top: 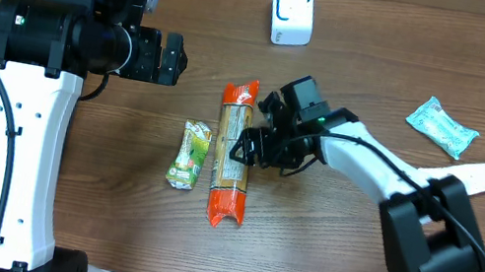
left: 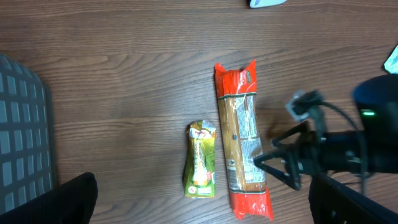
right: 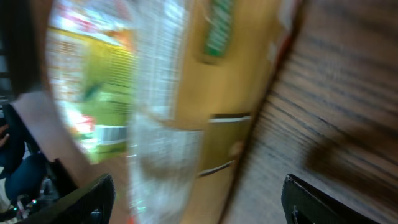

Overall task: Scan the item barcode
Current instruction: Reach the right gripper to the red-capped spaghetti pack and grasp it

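Pasta packet (top: 231,154) is lying on surface (top: 319,270) between wide-open right jaws; left jaws are gaping empty

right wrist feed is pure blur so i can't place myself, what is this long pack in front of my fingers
Observer: A long pasta pack with orange ends; the right gripper sits at its middle, jaws open, nothing gripped.
Operator: where's the scanner
Observer: A white box, possibly the scanner, stands beyond the pack's far end.
Operator: left arm in the way
Observer: No, the left gripper hangs open, off to the pack's other side.
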Robot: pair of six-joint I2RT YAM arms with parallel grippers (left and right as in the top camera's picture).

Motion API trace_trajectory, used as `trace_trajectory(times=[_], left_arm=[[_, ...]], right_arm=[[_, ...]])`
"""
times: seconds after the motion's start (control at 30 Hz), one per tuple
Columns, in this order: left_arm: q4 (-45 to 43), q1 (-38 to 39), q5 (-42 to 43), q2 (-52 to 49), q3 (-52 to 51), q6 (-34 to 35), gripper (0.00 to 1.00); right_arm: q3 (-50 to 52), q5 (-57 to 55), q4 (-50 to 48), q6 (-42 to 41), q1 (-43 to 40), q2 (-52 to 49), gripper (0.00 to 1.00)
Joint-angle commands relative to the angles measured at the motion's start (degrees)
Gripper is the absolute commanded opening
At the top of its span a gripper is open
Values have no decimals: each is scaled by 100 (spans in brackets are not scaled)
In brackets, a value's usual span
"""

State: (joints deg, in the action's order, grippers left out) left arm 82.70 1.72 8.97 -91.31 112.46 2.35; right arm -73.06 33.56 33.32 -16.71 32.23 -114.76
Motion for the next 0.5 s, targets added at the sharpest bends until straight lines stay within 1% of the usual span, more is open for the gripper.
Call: trace_trajectory(times=[0.0,0.07,0.13,0.2,0.3,0.37,0.4,0.43,0.47], left_arm=[[-22,-22,-20,2,2,-129,100],[-22,-20,-17,2,2,-129,99],[-22,-20,-17,2,2,-129,100],[-22,-20,-17,2,2,-129,100],[-22,-20,-20,2,2,-129,100],[-22,-20,-20,2,2,-129,100],[-22,-20,-17,2,2,-129,100],[-22,-20,-17,2,2,-129,100],[-22,-20,-17,2,2,-129,100]], right_arm=[[35,-46,-66,-96,157,-293,85],[35,-48,-162,-125,254,-417,84],[35,-55,-271,-201,339,-503,81],[35,-249,-315,-439,387,-540,79],[37,-573,-289,-739,442,-549,73],[37,-595,-306,-778,461,-573,67],[37,-608,-315,-839,474,-584,63],[37,-636,-315,-903,474,-601,57],[37,-629,-321,-907,474,-608,46]])
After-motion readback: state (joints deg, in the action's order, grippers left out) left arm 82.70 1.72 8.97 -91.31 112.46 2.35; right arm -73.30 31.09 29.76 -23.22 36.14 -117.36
